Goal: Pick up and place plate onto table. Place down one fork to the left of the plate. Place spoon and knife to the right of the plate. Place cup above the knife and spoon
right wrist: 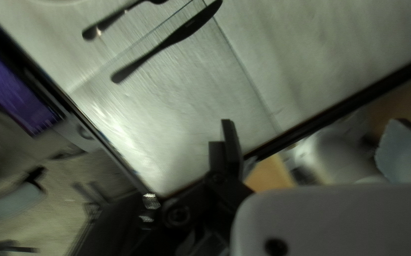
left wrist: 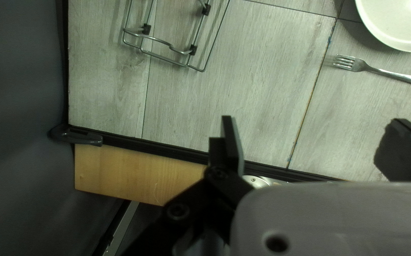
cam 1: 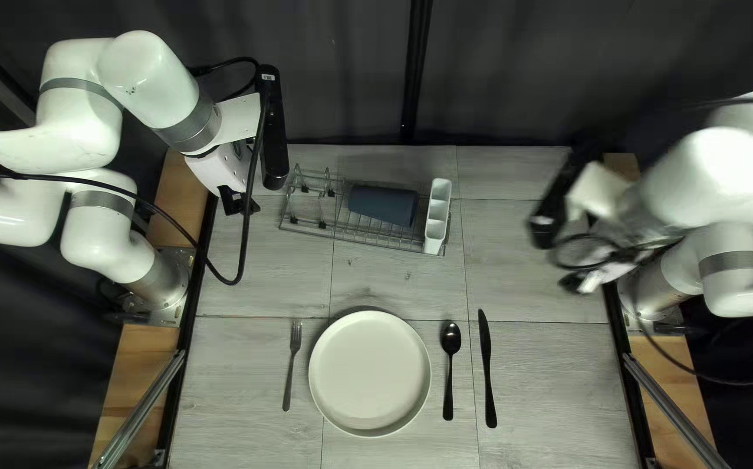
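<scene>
Wide open, empty on left gripper (left wrist: 312, 124) and right gripper (right wrist: 310, 124). Pinch cup (cam 1: 382, 205) mid-body in rack (cam 1: 359, 241), avoid rack-end caddy (cam 1: 437, 217), lift clear before uprighting.

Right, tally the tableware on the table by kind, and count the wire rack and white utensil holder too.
Plate: 1
Fork: 1
Spoon: 1
Knife: 1
Cup, lying in the rack: 1
Wire rack: 1
White utensil holder: 1
Total: 7
</scene>
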You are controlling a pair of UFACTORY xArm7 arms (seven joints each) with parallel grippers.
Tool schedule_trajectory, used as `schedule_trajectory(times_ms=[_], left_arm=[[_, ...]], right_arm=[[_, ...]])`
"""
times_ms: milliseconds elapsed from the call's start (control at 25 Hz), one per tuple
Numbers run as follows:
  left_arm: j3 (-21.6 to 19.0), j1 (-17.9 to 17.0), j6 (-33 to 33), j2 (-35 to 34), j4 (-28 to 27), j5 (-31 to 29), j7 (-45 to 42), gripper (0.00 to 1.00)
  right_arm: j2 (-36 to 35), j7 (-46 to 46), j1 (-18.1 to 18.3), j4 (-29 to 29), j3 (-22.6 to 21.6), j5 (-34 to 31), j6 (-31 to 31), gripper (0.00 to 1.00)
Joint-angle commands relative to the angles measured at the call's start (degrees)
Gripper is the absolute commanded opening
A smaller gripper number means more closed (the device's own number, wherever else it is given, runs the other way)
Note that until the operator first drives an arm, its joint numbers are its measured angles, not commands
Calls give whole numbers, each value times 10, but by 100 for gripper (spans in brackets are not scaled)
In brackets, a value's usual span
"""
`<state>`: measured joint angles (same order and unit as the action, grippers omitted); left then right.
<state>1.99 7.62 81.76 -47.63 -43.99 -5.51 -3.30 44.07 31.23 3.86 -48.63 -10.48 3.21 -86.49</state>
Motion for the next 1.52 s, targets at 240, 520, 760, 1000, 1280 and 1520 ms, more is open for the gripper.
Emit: schedule_trajectory(times_ms=[240,520,760,1000,1280,1520], left_arm=[[0,0,0,0,0,0,0,100],[0,0,0,0,0,0,0,100],[0,0,0,0,0,0,0,100],[6,2,-12,7,5,4,-3,100],[30,12,-219,160,44,-59,42,100],[30,12,-219,160,44,-59,42,100]], right_arm=[[57,-63,-15,21,39,-19,-15,100],[85,-96,-21,33,64,-25,-16,100],[85,-96,-21,33,64,-25,-16,100],[85,-96,-21,33,64,-25,-16,100],[85,-96,-21,33,64,-25,-16,100],[85,-96,-21,33,64,-25,-16,100]])
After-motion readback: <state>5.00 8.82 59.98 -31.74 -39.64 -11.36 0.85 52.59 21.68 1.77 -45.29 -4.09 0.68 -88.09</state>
